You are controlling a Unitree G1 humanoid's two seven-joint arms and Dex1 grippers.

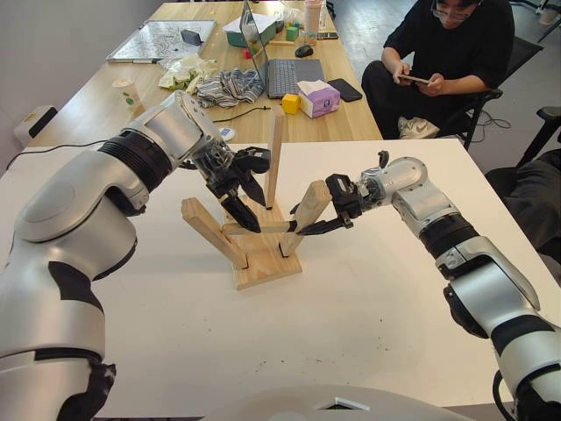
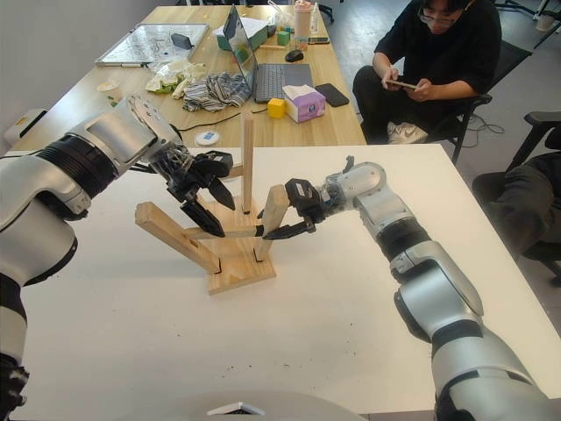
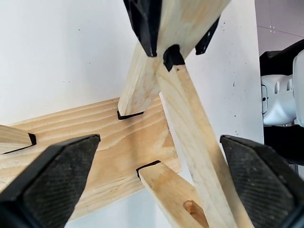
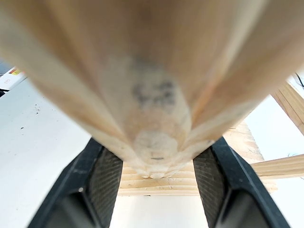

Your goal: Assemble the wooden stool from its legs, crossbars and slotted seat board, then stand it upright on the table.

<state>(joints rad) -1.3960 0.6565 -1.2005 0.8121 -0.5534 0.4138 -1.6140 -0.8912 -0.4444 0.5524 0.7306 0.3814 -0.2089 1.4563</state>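
The slotted seat board lies flat on the white table with its legs pointing up. One leg leans out to the left and a taller one stands near upright at the back. My right gripper is shut on the right-hand leg, whose middle sits between its pads. A thin crossbar runs between the legs. My left gripper hangs open above the board, its pads spread on either side of the crossbar.
Behind the white table stands a wooden table with a laptop, a tissue box, a yellow block and crumpled cloth. White tabletop lies bare in front of the stool and to its left.
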